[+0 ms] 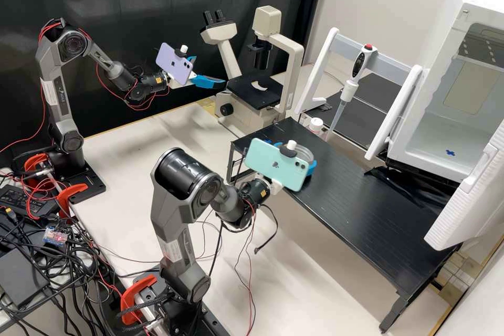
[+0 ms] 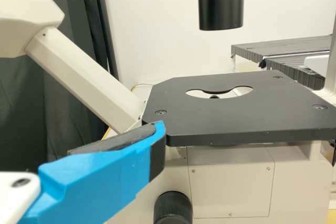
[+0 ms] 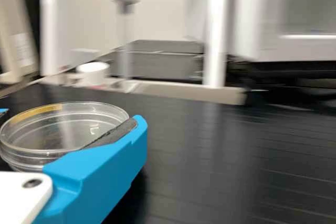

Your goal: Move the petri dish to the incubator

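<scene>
Clear petri dish (image 3: 68, 129) between both blue fingers of the right gripper (image 1: 299, 154), in a snug pinch.

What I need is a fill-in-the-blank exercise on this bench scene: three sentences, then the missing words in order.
The right tool holds the petri dish between fingers coloured ____.
The door of the incubator is not shut but ____.
In colour, the button atop the pipette is ____.

Missing words: blue; open; red.
</scene>
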